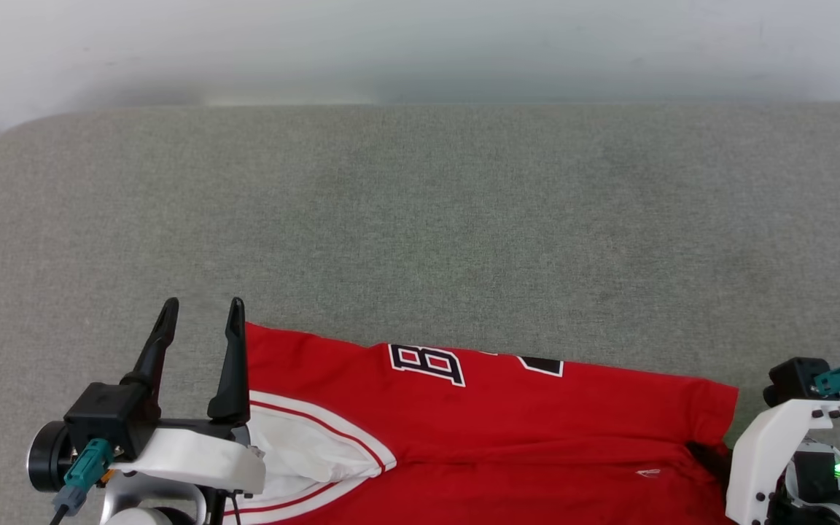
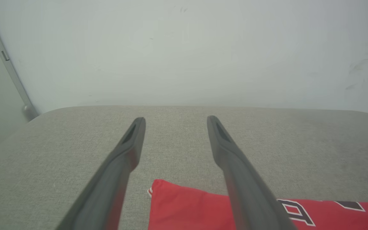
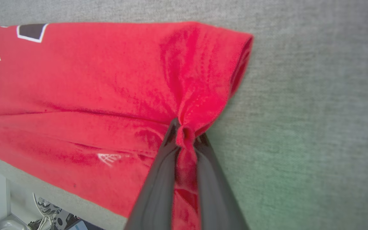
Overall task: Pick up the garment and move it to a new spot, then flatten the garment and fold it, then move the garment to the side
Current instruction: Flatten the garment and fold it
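Note:
The garment (image 1: 507, 415), a red jersey with black lettering outlined in white and a white sleeve with red-striped trim, lies folded along the near edge of the grey cushion. My left gripper (image 1: 203, 315) stands open at its left corner, fingers apart over bare cushion with nothing between them; the left wrist view shows the gripper (image 2: 175, 123) above the garment's red corner (image 2: 184, 204). In the right wrist view, my right gripper (image 3: 185, 131) is shut on a bunched pinch of the garment (image 3: 107, 83) near its right edge. In the head view its fingers are partly hidden.
The grey cushion (image 1: 420, 211) stretches wide and bare beyond the garment, up to a pale wall (image 1: 420, 44). Its near edge shows in the right wrist view, with cables and floor (image 3: 43, 214) below it.

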Tool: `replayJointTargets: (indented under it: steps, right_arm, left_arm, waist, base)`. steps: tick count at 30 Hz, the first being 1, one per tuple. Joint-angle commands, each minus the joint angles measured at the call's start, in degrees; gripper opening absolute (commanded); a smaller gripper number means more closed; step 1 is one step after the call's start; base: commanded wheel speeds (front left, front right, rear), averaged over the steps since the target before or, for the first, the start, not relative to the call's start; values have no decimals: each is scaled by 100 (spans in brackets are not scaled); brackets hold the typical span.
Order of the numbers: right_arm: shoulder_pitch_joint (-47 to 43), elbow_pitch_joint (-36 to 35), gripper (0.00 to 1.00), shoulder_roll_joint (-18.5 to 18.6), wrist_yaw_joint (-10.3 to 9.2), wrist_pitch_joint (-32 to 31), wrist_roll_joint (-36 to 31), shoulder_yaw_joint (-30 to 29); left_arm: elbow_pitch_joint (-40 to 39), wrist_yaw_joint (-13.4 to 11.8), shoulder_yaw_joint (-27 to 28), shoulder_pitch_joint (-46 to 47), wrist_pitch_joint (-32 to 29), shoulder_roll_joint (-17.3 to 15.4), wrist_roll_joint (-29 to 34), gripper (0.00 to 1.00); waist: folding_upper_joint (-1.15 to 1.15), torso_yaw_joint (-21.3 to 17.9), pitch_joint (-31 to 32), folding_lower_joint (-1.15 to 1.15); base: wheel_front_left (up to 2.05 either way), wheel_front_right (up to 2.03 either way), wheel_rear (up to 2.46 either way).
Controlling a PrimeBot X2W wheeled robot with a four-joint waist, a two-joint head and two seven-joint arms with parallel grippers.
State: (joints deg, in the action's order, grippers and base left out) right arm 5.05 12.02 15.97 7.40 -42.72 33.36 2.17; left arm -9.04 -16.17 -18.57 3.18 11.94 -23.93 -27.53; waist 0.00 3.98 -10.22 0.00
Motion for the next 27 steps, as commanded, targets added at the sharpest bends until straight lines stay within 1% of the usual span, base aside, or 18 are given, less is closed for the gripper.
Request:
replayJointTargets:
  steps: [1,5,11,17,21,23,27]
  right_arm:
    - [-68,153,0,-128,15,-40,19,178]
    - [61,-8,0,-7,15,55,-36,136]
    - [195,-115,0,175,7,-13,-107,-101]
    - [198,-150,0,361,7,-113,-201,-741]
    - [148,-195,0,488,8,-273,-286,-1375]
    - [117,-266,0,365,8,-432,-225,-1663]
    - [205,-394,0,-189,9,-1065,372,-2114]
  left_arm:
    - [21,-38,-8,-27,-10,-19,-14,100]
    - [58,-56,0,-94,-47,-11,-59,100]
    - [55,-113,21,-214,-68,-57,-80,100]
    - [7,-189,78,-341,-85,-95,-124,100]
    - [-55,-220,75,-391,-131,-131,-112,100]
    - [-75,-235,66,-391,-135,-127,-115,100]
    - [-63,-238,45,-398,-131,-77,-158,100]
  waist:
    - [0,-38,83,0]
    - [0,-106,253,0]
    - [0,-228,454,0]
    - [0,-371,525,0]
    - [0,-429,520,0]
    - [0,-451,523,0]
    - [0,-474,535,0]
  base:
    - [0,0,0]
    - [0,0,0]
    - [0,0,0]
    - [0,0,0]
    - [0,0,0]
    - [0,0,0]
    - [0,0,0]
